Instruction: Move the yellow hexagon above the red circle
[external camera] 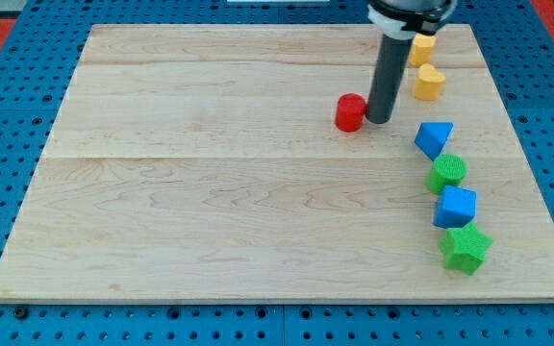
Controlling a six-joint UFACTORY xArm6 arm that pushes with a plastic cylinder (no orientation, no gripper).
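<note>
The red circle (pixel 350 112) lies on the wooden board (pixel 210 192), right of centre in the upper half. My tip (pixel 378 119) stands just to its right, touching or nearly touching it. The yellow hexagon (pixel 421 48) sits near the view's top right, partly hidden behind the rod. A yellow heart-shaped block (pixel 428 83) lies just below the hexagon, to the right of the rod.
Down the view's right side runs a column of blocks: a blue triangle (pixel 434 138), a green circle (pixel 446 173), a blue cube (pixel 455 207) and a green star (pixel 465 249). A blue pegboard (pixel 8 192) surrounds the board.
</note>
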